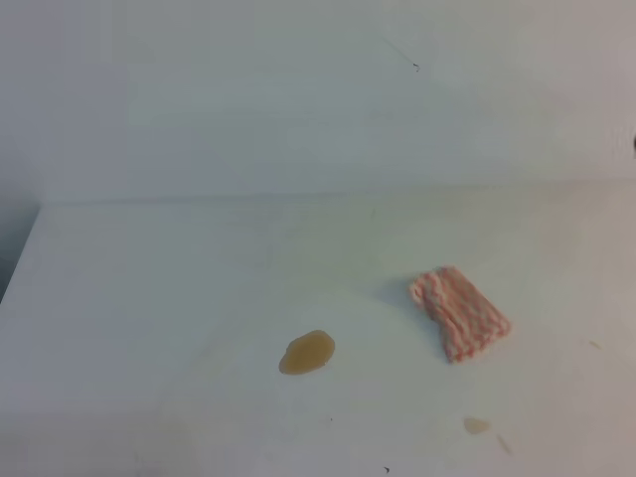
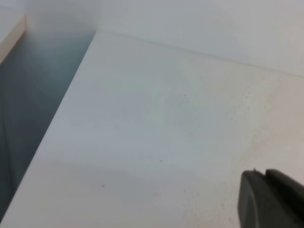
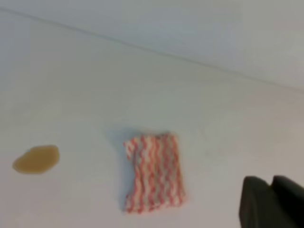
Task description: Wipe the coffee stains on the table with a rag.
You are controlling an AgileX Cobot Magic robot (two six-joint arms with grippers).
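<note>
The rag (image 1: 459,313), a small pink-and-white checked cloth, lies flat on the white table (image 1: 149,298) right of centre. The main coffee stain (image 1: 306,352), a tan oval blob, sits to its left and slightly nearer the front. A tiny faint spot (image 1: 476,425) lies in front of the rag. In the right wrist view the rag (image 3: 154,173) is at the centre and the stain (image 3: 36,159) at the left. Only a dark corner of the right gripper (image 3: 273,183) shows, to the right of the rag and clear of it. The left gripper (image 2: 266,178) shows the same way over bare table (image 2: 142,142). Neither arm appears in the exterior high view.
A plain white wall (image 1: 298,99) rises behind the table. The table's left edge (image 2: 61,109) drops to a dark gap (image 2: 28,95). A few tiny dark specks (image 1: 387,468) and faint streaks (image 1: 504,443) mark the front of the tabletop.
</note>
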